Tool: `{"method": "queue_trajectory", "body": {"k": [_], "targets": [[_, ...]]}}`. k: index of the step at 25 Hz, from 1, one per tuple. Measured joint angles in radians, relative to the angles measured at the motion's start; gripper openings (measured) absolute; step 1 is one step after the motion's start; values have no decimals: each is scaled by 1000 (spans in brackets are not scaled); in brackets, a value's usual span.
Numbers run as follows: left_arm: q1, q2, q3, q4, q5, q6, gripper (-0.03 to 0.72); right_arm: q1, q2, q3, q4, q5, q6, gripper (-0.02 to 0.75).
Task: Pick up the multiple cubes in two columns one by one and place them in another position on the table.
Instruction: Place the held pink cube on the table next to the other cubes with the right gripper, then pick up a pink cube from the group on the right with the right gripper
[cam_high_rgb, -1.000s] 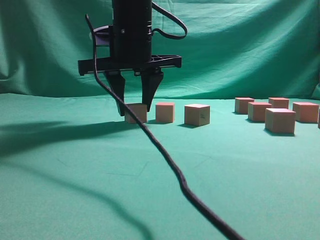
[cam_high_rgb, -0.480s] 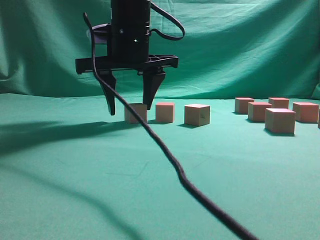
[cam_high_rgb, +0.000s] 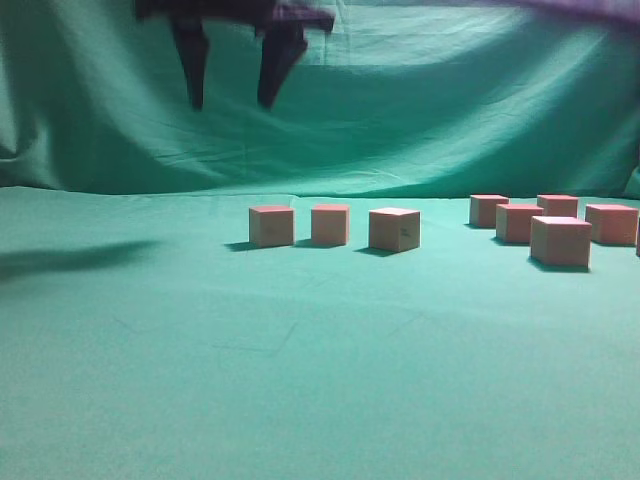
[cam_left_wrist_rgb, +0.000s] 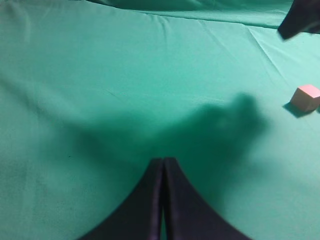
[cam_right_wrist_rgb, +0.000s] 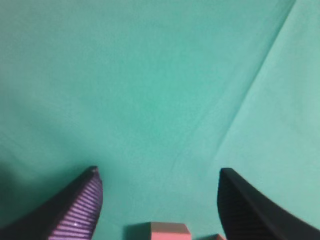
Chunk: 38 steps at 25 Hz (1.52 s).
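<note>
Three salmon cubes stand in a row on the teal table (cam_high_rgb: 300, 380): a left cube (cam_high_rgb: 271, 226), a middle cube (cam_high_rgb: 330, 224) and a right cube (cam_high_rgb: 394, 229). Several more cubes (cam_high_rgb: 560, 241) sit grouped at the far right. My right gripper (cam_high_rgb: 230, 100) hangs open and empty high above the left cube. In the right wrist view its jaws (cam_right_wrist_rgb: 158, 172) are spread wide, with a cube (cam_right_wrist_rgb: 170, 231) at the bottom edge below them. My left gripper (cam_left_wrist_rgb: 163, 161) is shut and empty over bare cloth. One cube (cam_left_wrist_rgb: 306, 96) lies far to its right.
A draped green backdrop (cam_high_rgb: 450, 100) rises behind the table. A dark part of the other arm (cam_left_wrist_rgb: 301, 17) shows at the top right of the left wrist view. A soft shadow (cam_high_rgb: 60, 260) lies on the cloth at the left.
My right gripper opened, let go of the left cube and rose well above the row. The black cable that crossed the exterior view is out of sight now.
</note>
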<state>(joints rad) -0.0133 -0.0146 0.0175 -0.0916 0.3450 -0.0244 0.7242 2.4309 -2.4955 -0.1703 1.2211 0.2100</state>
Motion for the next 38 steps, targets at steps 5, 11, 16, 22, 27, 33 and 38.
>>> {"method": "queue_trajectory", "body": {"k": [5, 11, 16, 22, 27, 33, 38], "targets": [[0, 0, 0, 0, 0, 0, 0, -2, -127, -42, 13, 38, -14, 436], [0, 0, 0, 0, 0, 0, 0, -45, -388, 108, 59, 40, -52, 436], [0, 0, 0, 0, 0, 0, 0, -167, -638, 479, 57, 40, -36, 436], [0, 0, 0, 0, 0, 0, 0, -372, -851, 943, 46, 32, 23, 436], [0, 0, 0, 0, 0, 0, 0, -501, -949, 1285, 47, -87, 39, 436], [0, 0, 0, 0, 0, 0, 0, -547, -953, 1567, 81, -361, 42, 436], [0, 0, 0, 0, 0, 0, 0, -547, -881, 1633, 83, -485, 54, 436]]}}
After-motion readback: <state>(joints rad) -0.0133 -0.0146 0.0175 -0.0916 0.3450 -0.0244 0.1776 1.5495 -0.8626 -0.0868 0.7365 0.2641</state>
